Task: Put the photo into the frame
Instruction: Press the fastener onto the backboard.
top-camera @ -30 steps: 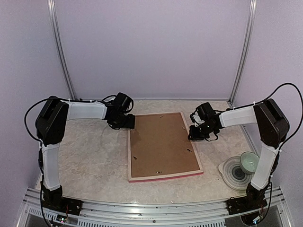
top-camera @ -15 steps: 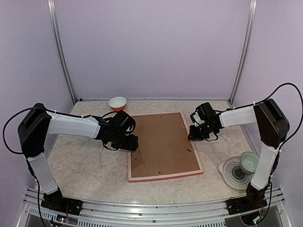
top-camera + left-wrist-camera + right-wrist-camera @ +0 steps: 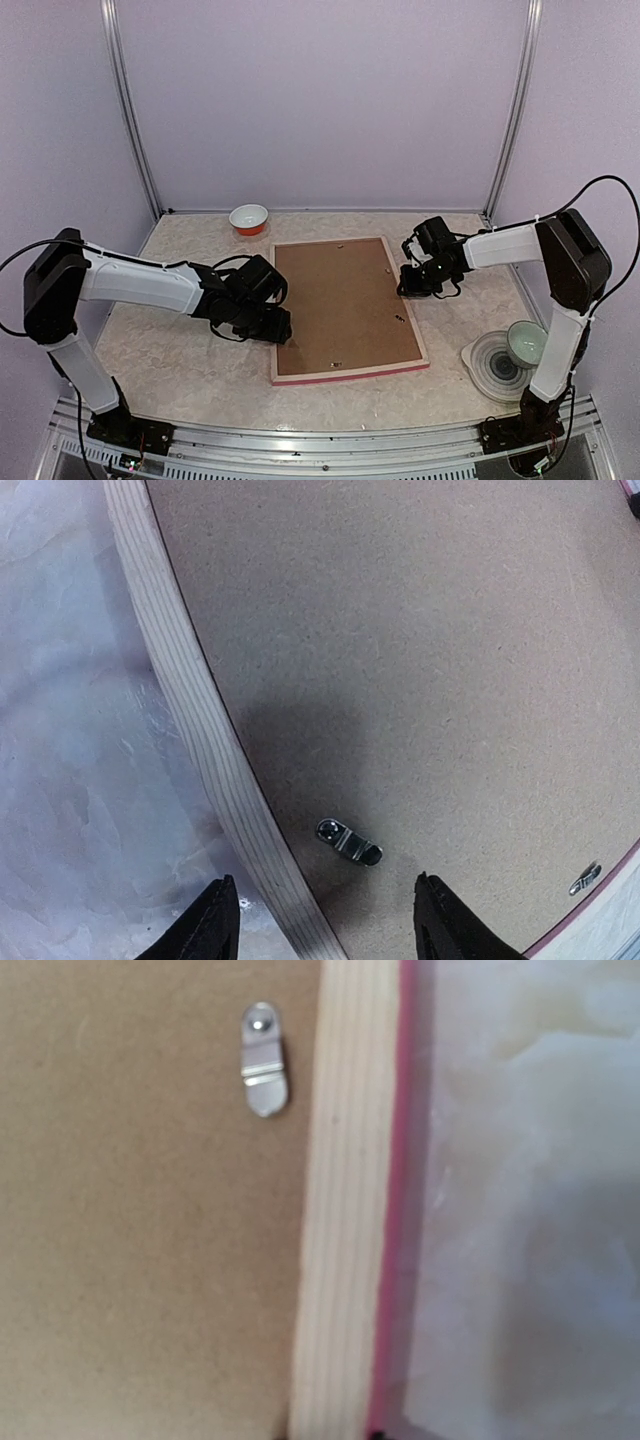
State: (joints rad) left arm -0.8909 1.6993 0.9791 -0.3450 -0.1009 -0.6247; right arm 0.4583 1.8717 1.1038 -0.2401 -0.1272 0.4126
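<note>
From above: frame (image 3: 350, 376) face down in the middle of the table (image 3: 180, 350), brown backing board (image 3: 345, 300) filling it. No sign of the photo in any view; whether under the board, cannot tell. Left gripper (image 3: 276, 325) at the frame's left rail, toward the near end. Right gripper (image 3: 412, 285) at the right rail, toward the far end; nearly closed.

Left wrist: left gripper (image 3: 325, 930) with jaws apart and holding nothing, straddling the pale wood rail (image 3: 190, 700) and a small metal clip (image 3: 349, 842) on the board.

Right wrist: only rail (image 3: 345, 1210), board and another clip (image 3: 265, 1060); no clear view of the fingers.

Risk, as a judgement: with one finger outside the rail, could catch the wood instead of the clip on the way down and shove or tip the frame, shifting whatever sits beneath the board.

Against a second ago: left gripper down from the far left corner along the rail; red bowl (image 3: 248, 217) now uncovered; right gripper unmoved.
</note>
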